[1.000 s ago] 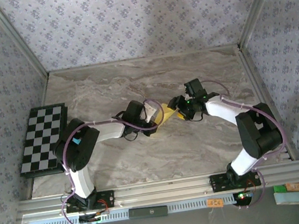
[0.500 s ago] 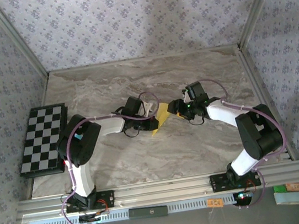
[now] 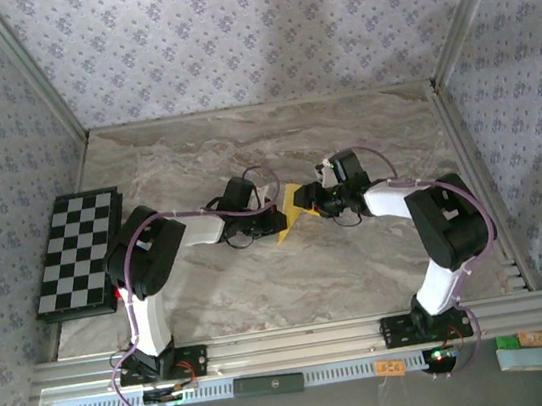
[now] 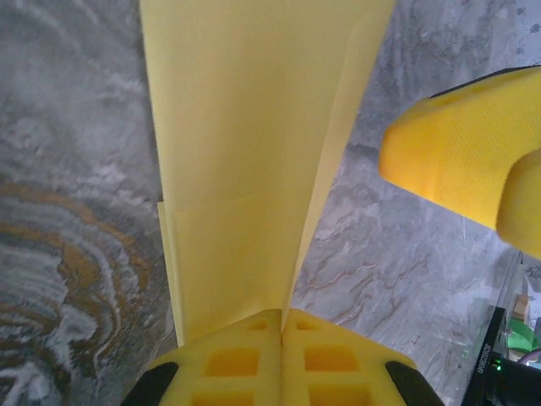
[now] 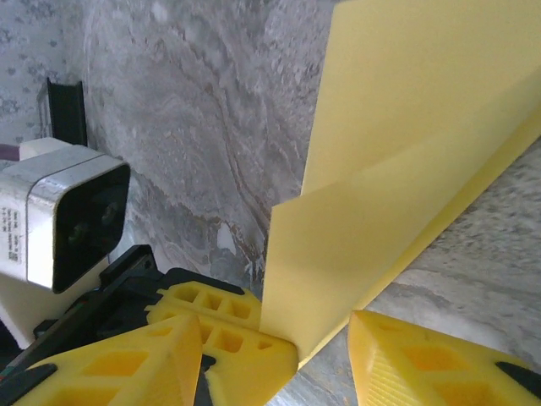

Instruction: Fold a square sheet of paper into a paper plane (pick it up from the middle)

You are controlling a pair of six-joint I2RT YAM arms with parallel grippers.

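Right now the left gripper (image 4: 281, 331) is clamped tight on the narrow end of the folded yellow paper (image 4: 254, 127). The paper sits between the two grippers near the middle of the marble table (image 3: 360, 261), its creased layers widening away from the pinch. Facing it, the right gripper (image 5: 275, 338) has its jaws apart, both fingers off to one side of the paper, neither one pressing it. Well off to the left lies the checkered board (image 3: 81, 250).

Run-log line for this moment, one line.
left gripper: shut on yellow paper | right gripper: open, jaws beside the paper | paper state: folded, creased
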